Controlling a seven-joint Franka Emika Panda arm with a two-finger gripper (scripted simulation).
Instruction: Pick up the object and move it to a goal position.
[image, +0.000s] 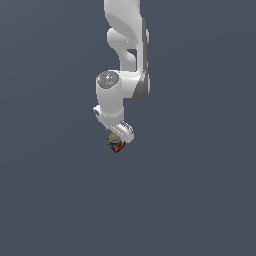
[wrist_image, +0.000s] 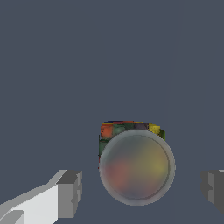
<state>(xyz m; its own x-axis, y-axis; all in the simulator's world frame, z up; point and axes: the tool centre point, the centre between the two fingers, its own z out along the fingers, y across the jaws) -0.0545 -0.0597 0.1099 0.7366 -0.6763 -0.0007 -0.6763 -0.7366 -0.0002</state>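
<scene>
The object (wrist_image: 129, 130) is a tiny cube with red, orange, green, yellow and dark patches. In the wrist view a translucent grey sphere (wrist_image: 137, 167) covers most of it. My gripper (wrist_image: 141, 192) is open, with one grey fingertip (wrist_image: 70, 192) on each side of the sphere and clear gaps between. In the exterior view the object (image: 116, 145) sits just under the white gripper (image: 118, 139), whose fingers are mostly hidden by the hand.
The white arm (image: 125, 55) comes down from the top of the exterior view. All around is a plain, flat dark grey-blue surface (image: 200, 190), with no other objects or edges in view.
</scene>
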